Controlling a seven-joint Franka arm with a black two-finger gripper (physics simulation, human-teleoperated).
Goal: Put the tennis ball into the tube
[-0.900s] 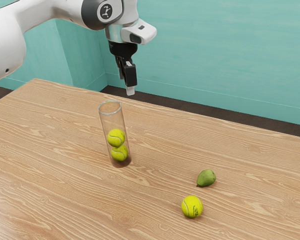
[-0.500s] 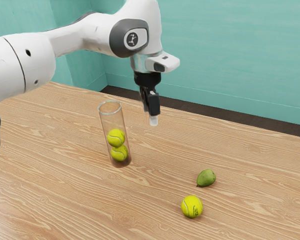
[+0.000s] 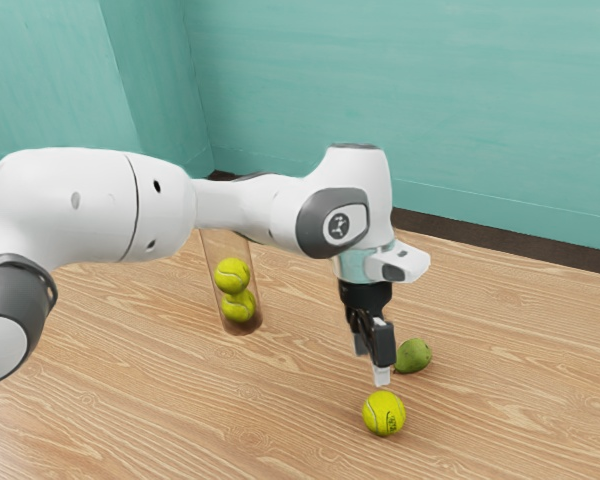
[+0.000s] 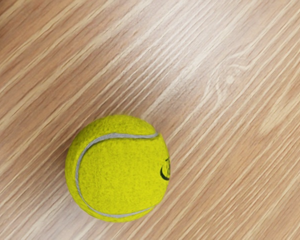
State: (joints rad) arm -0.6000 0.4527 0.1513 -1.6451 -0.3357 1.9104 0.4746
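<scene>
My gripper (image 3: pixel 371 362) is low over the table, open, its fingers apart and empty, just above the loose tennis ball (image 3: pixel 384 413). In the wrist view the same yellow-green ball (image 4: pixel 118 168) rests on the wood beneath the hand, its grey seam and part of a black mark showing. The clear tube (image 3: pixel 217 246) stands toward the exterior view's left, its rim hidden behind the arm. Inside it are a lower ball (image 3: pixel 239 307) and an upper ball (image 3: pixel 232 275), one resting on the other.
A green pear (image 3: pixel 416 356) lies on the wooden table (image 3: pixel 520 370), close behind the gripper and the loose ball. My forearm passes in front of the tube's top in the exterior view. A teal wall rises beyond the table's far edge.
From above and beyond the tube, my hand has come down and toward the exterior view's right, to the loose ball. The arm now covers the tube's rim. Balls, tube and pear have stayed put.
</scene>
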